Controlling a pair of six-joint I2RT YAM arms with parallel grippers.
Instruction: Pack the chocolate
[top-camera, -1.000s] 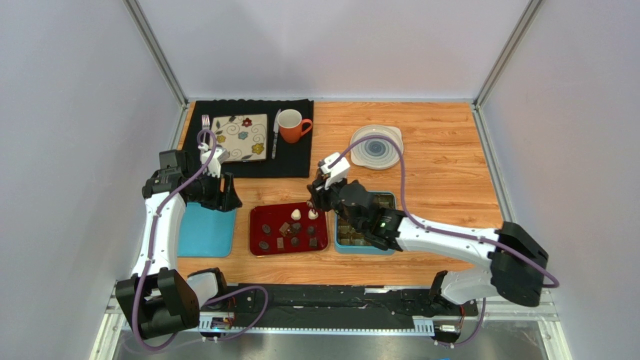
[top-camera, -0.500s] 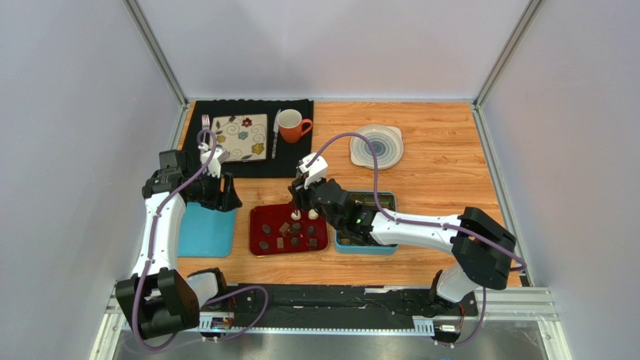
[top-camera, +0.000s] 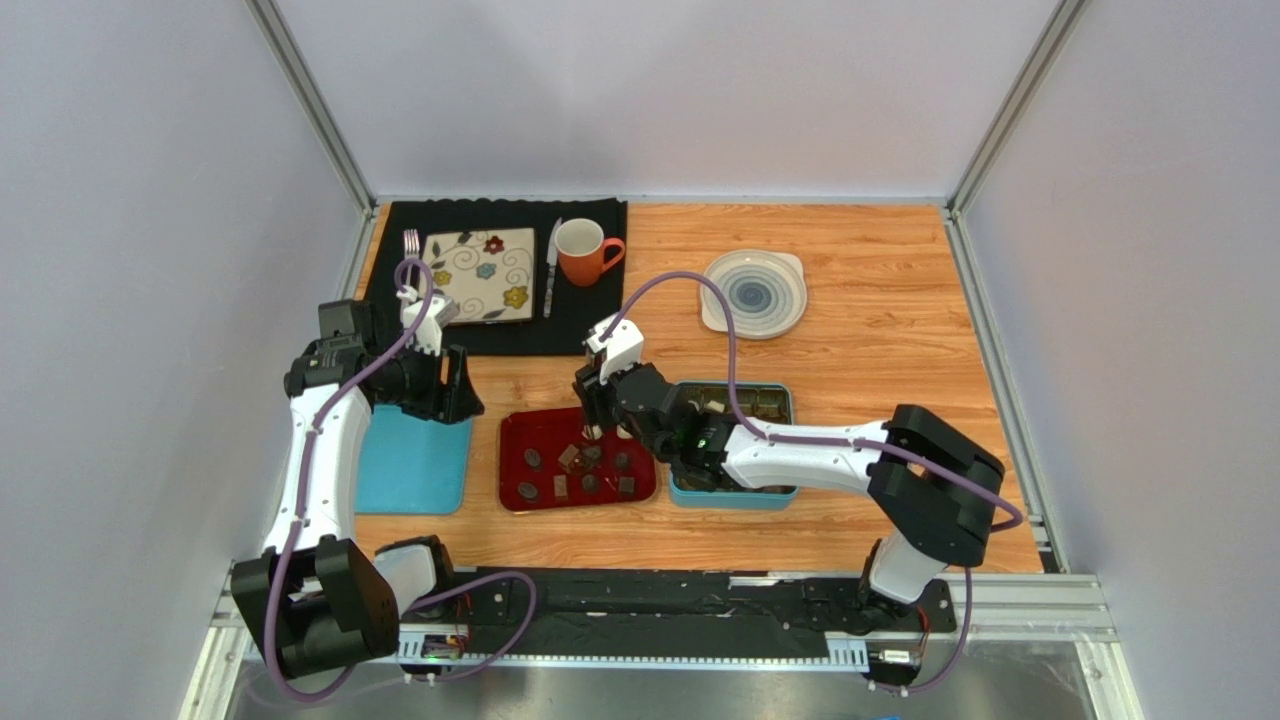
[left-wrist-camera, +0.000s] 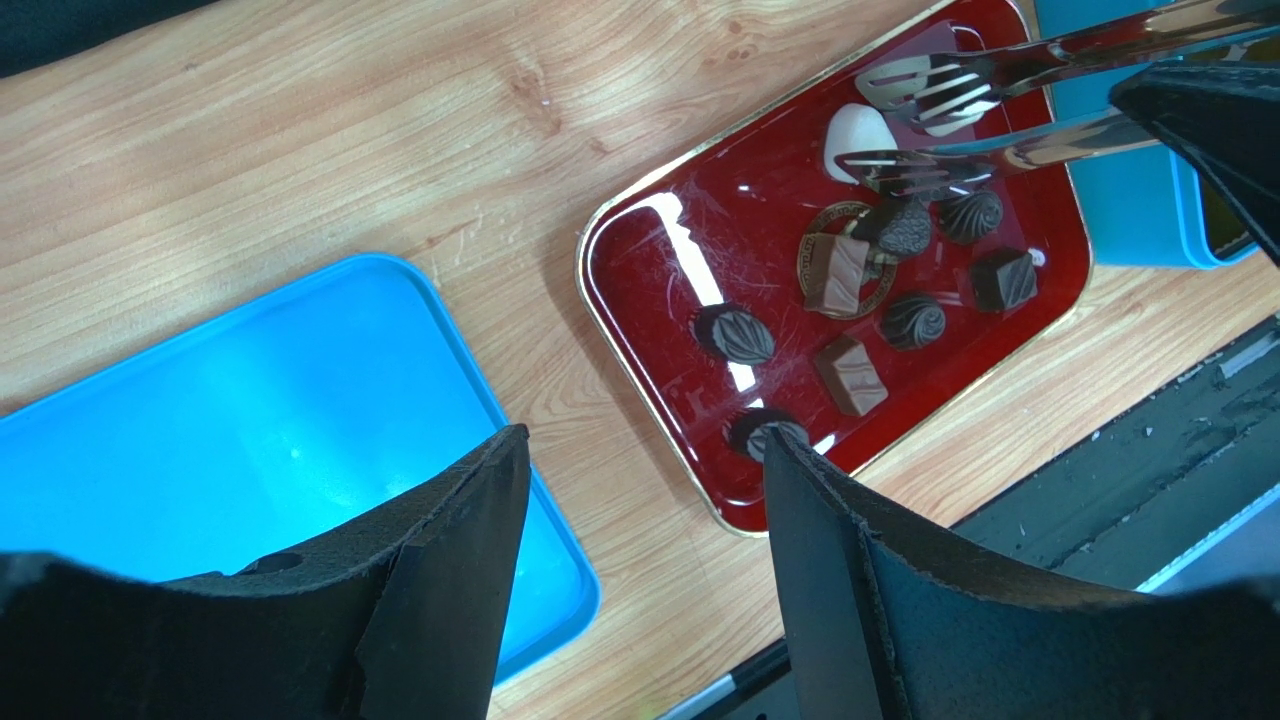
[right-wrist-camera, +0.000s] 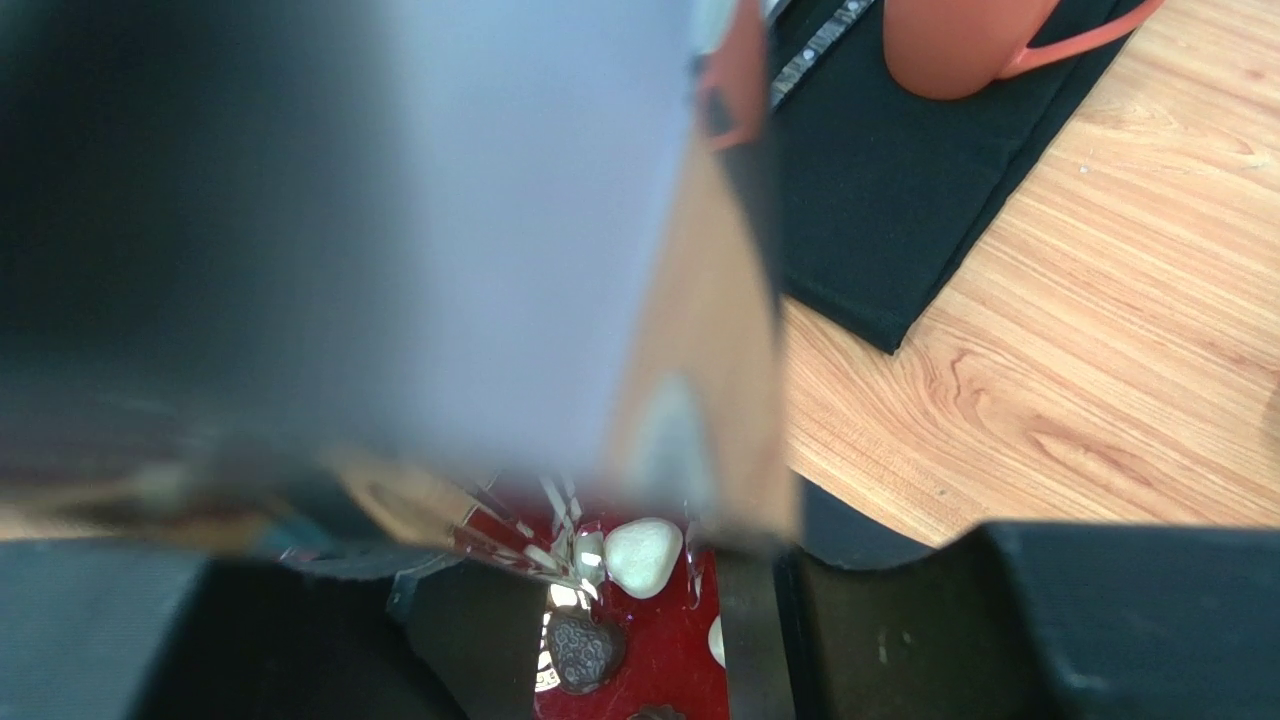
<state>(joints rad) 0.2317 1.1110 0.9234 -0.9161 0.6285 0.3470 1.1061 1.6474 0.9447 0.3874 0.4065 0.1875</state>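
Several dark chocolates (left-wrist-camera: 849, 375) and a white one (left-wrist-camera: 854, 138) lie on a glossy red tray (top-camera: 519, 477). My right gripper (top-camera: 600, 417) is shut on metal tongs (left-wrist-camera: 1037, 60) and hovers over the tray's far end. The tong tips sit slightly apart right beside the white chocolate (right-wrist-camera: 643, 555), with a dark heart-shaped chocolate (right-wrist-camera: 583, 648) just below. The teal box (top-camera: 778, 399) with its brown insert stands right of the tray, partly under the right arm. My left gripper (left-wrist-camera: 643, 443) is open and empty above the gap between tray and blue lid (left-wrist-camera: 226, 435).
A black mat (top-camera: 589, 318) at the back holds a patterned plate (top-camera: 481, 276), a fork, a knife and an orange mug (top-camera: 583, 251). A round white-grey dish (top-camera: 753, 293) sits at the back right. The blue lid (top-camera: 409, 462) lies left of the tray.
My right arm has shifted a little left with the tongs, over the far end of the red tray, now covering the white chocolates from above. The left arm has not moved.
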